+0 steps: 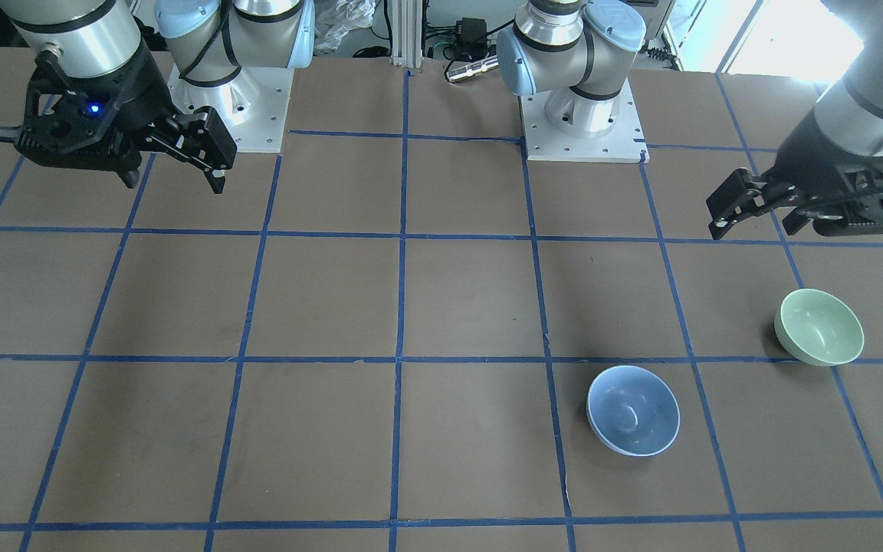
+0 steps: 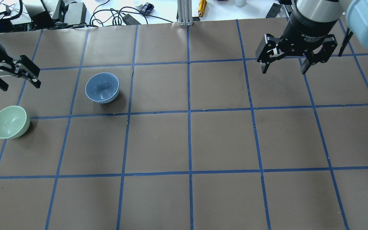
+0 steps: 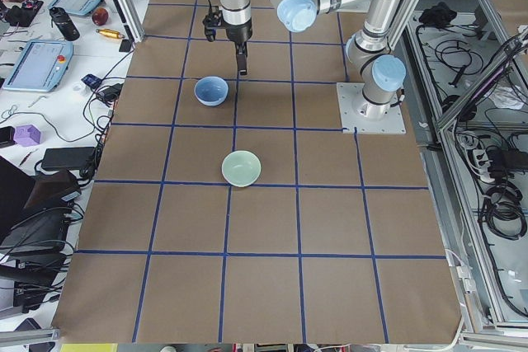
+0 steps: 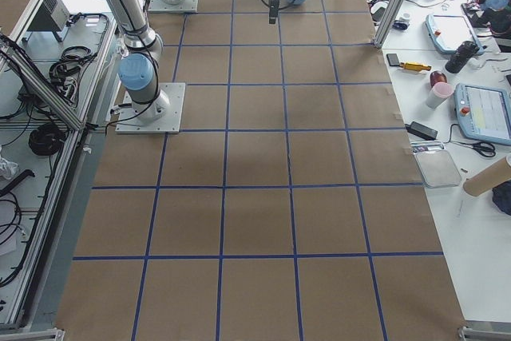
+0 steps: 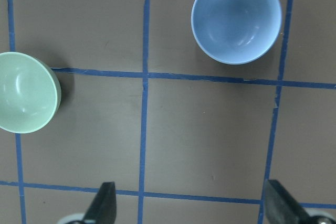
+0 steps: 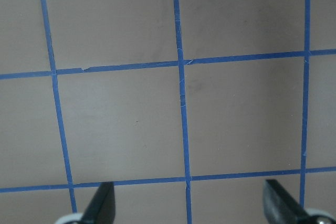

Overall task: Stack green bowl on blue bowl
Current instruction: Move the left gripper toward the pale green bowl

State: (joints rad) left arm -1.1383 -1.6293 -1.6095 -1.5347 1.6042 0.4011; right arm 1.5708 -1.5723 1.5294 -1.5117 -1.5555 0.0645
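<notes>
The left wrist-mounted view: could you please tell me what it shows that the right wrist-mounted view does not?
Only the left wrist-mounted view shows the green bowl and the blue bowl, upright and apart on the table, ahead of the open left gripper. Only the right wrist-mounted view shows the open right gripper; no bowl appears there. Both show the brown table crossed by blue tape lines, and a gripper holding nothing.

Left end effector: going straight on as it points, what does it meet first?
Probably the table; from the left end effector, the green bowl and blue bowl sit off its line, though depth is unclear.
</notes>
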